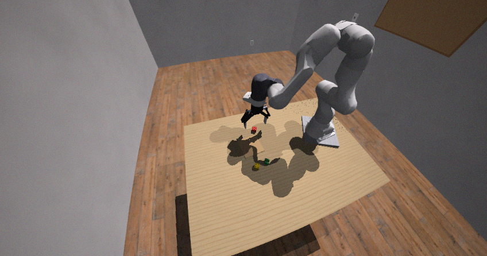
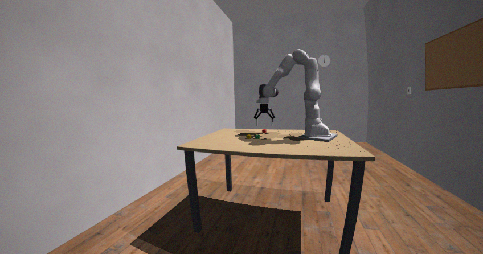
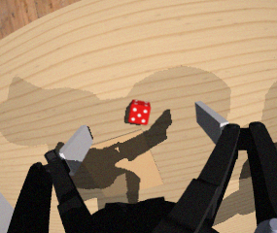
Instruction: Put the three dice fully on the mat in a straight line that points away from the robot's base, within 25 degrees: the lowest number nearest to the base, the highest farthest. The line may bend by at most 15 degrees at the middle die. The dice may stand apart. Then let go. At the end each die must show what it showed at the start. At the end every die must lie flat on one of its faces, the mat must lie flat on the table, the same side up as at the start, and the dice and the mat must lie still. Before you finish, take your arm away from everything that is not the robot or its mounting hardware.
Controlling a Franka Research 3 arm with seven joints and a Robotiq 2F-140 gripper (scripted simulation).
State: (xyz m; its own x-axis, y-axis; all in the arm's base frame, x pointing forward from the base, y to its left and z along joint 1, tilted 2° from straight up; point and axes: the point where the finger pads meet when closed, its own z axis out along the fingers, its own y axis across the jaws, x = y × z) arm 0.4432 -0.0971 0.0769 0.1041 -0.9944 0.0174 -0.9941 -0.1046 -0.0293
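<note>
A red die point(image 1: 254, 129) point(image 2: 263, 131) point(image 3: 138, 112) with white pips lies on the bare table, off the mat. My gripper point(image 1: 254, 123) point(image 2: 264, 119) point(image 3: 141, 123) is open and empty and hangs a little above the red die, almost straight over it. A small tan mat point(image 1: 258, 147) lies flat in the arm's shadow between the red die and the other two. A green die point(image 1: 266, 161) point(image 2: 257, 136) and a yellow die point(image 1: 256, 166) point(image 2: 249, 136) lie close together just past the mat's near edge. They are hidden in the wrist view.
The wooden table point(image 1: 239, 219) point(image 2: 281, 150) carries the robot's base point(image 1: 321, 135) point(image 2: 316, 132) at its far right side. The arm's dark shadows cover the table's middle. A grey wall stands to the left of the table.
</note>
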